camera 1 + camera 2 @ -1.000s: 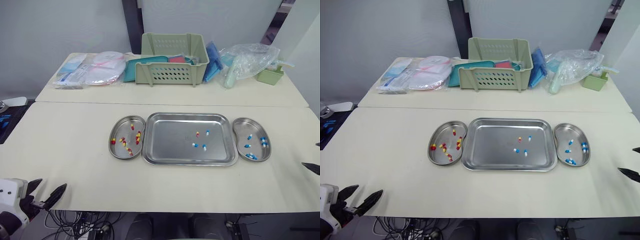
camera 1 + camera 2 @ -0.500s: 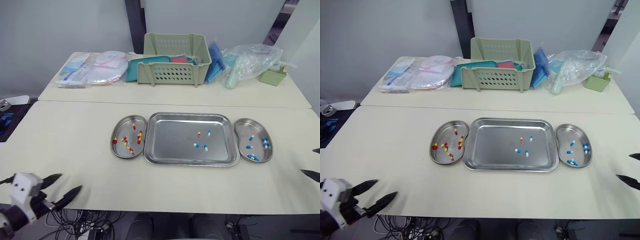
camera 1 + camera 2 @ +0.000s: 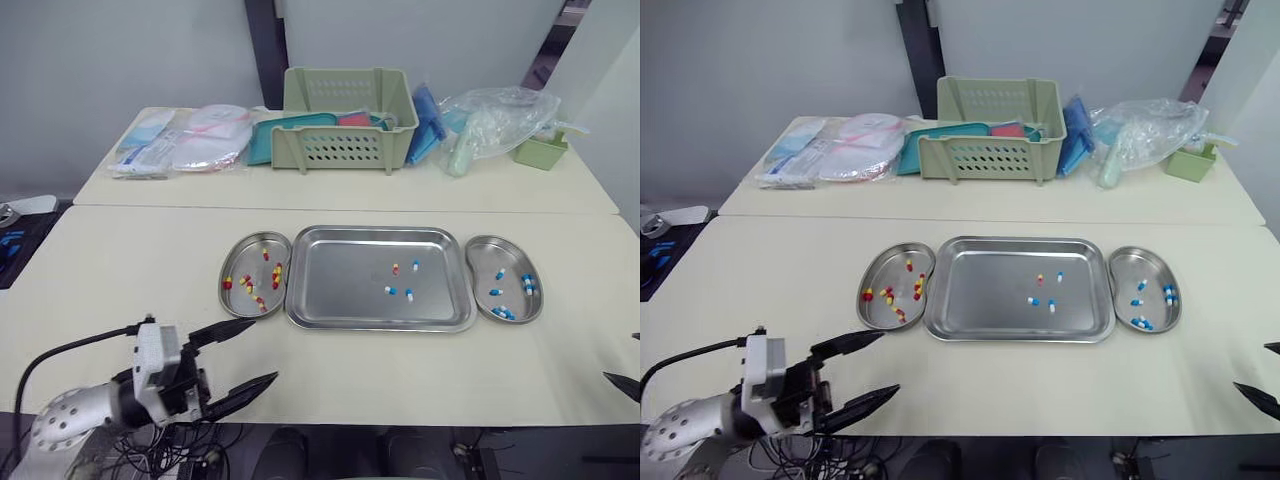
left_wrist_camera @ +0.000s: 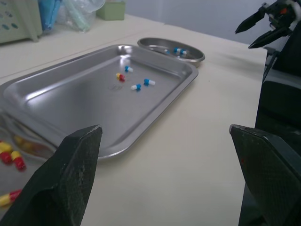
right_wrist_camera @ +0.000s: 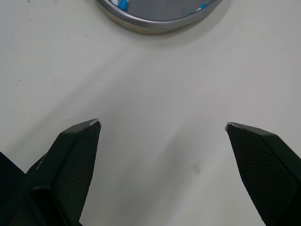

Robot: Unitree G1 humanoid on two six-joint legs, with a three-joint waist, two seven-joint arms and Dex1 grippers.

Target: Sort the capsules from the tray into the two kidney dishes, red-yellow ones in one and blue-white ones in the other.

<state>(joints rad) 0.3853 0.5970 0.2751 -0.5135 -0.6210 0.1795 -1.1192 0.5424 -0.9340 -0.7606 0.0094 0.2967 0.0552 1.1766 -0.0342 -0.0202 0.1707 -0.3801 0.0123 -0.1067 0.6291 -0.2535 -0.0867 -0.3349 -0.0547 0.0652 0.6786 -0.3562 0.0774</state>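
- Our left gripper (image 3: 264, 350) hovers near the red-yellow dish (image 3: 240, 262), jaws wide and empty.
- Our right gripper (image 5: 162, 123) spreads wide, empty, beside the blue-white dish (image 3: 508, 248).
- We see four capsules (image 3: 400, 281) in the tray (image 3: 335, 295).

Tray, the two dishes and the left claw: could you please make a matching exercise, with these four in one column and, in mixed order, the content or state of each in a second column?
Column one
1. left dish
2. tray
3. right dish
4. left claw

Column two
a. open, holding nothing
b. holds blue-white capsules only
c. holds both kinds
d. holds red-yellow capsules only

Pairs: 1-d, 2-c, 3-b, 4-a
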